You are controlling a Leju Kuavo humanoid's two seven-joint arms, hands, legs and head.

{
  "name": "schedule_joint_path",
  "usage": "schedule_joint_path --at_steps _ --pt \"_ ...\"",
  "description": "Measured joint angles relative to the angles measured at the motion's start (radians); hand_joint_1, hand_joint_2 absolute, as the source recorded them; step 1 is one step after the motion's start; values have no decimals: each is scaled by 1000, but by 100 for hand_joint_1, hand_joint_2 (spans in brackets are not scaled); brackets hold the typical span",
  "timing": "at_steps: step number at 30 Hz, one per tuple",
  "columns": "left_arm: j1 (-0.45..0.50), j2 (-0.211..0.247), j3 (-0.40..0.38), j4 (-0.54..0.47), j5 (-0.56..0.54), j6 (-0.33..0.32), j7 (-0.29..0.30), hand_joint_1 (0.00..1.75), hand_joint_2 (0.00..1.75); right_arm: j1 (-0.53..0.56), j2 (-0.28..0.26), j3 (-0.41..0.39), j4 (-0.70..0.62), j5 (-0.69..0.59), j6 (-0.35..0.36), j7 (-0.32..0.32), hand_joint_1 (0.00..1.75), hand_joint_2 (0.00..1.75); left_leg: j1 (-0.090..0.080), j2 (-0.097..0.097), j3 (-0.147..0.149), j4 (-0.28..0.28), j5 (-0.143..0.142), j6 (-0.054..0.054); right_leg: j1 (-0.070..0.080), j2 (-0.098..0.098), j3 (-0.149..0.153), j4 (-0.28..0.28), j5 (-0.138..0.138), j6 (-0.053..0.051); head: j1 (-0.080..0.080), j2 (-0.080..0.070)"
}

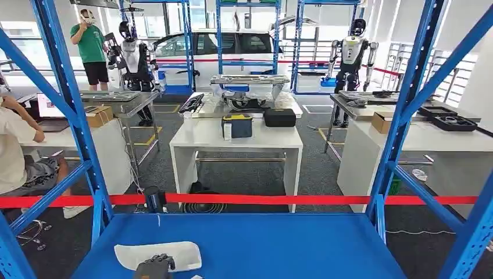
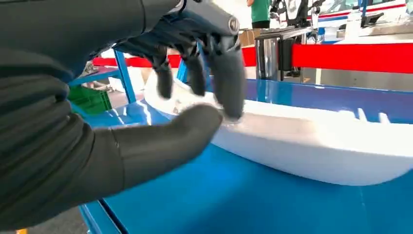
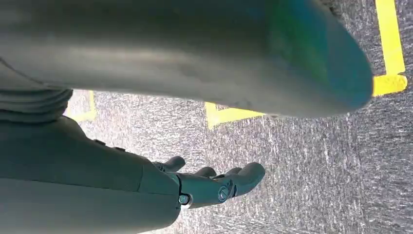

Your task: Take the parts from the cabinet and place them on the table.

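A white, flat moulded part (image 1: pixel 152 254) lies on the blue cabinet shelf (image 1: pixel 279 244) near its front left. My left hand (image 1: pixel 154 267) sits on the part's near edge. In the left wrist view the dark fingers (image 2: pixel 229 83) press on top of the white part (image 2: pixel 316 141) and the thumb (image 2: pixel 165 141) closes against its rim from the side, so the hand pinches the edge. The part still rests on the shelf. My right hand (image 3: pixel 214 185) hangs over grey carpet, fingers loosely apart, holding nothing.
Blue rack uprights (image 1: pixel 72 110) (image 1: pixel 407 110) frame the shelf on both sides. A red barrier tape (image 1: pixel 261 199) runs behind it. Beyond stand a white table (image 1: pixel 235 136) with dark cases, other tables, a seated person (image 1: pixel 14 151) at left and other robots.
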Motion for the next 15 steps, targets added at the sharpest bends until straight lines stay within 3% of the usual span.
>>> schedule_joint_path --at_steps 9,10,11,14,15 --pt "11 -8 2 3 -2 13 -11 169 175 1 1 0 0 0 0 -12 0 0 0 0 0 0 0 0 0 0 0 0 0 0 0 0" --pt "12 -8 4 4 0 15 -12 154 175 1 2 0 0 0 0 -12 0 0 0 0 0 0 0 0 0 0 0 0 0 0 0 0" --pt "13 -8 7 5 1 19 -13 86 175 1 2 0 0 0 0 -12 0 0 0 0 0 0 0 0 0 0 0 0 0 0 0 0" --pt "18 -7 22 5 2 47 -21 86 175 1 2 0 0 3 0 -13 0 0 0 0 0 0 0 0 0 0 0 0 0 0 0 0" --pt "20 -6 29 5 3 64 -27 38 175 1 2 0 0 6 0 -13 0 0 0 0 0 0 0 0 0 0 0 0 0 0 0 0"
